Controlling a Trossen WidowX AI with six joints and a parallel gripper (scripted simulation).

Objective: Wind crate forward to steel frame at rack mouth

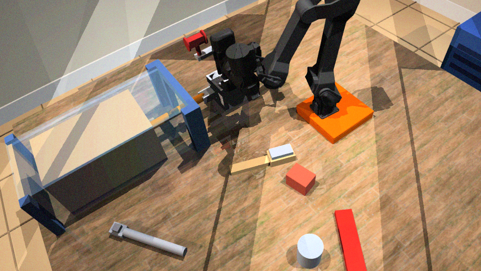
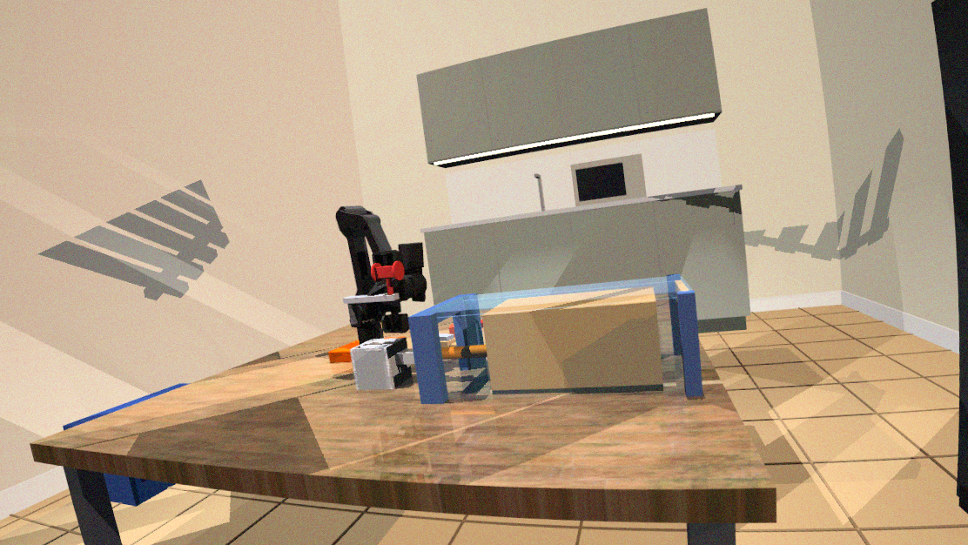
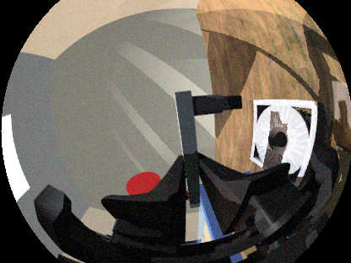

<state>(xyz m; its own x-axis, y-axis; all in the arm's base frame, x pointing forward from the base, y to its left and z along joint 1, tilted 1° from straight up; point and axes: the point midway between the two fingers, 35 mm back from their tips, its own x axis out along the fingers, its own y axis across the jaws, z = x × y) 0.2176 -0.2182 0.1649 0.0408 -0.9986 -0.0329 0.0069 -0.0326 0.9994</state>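
Wrist view: the fingers pinch the handle, its key off to one side of the hole in the winch. Seating the key seems the step in hand; next, line it up over the hole, then lower it. The cubby contains the crate, flat and short of the front frame, strap running out to the winch.
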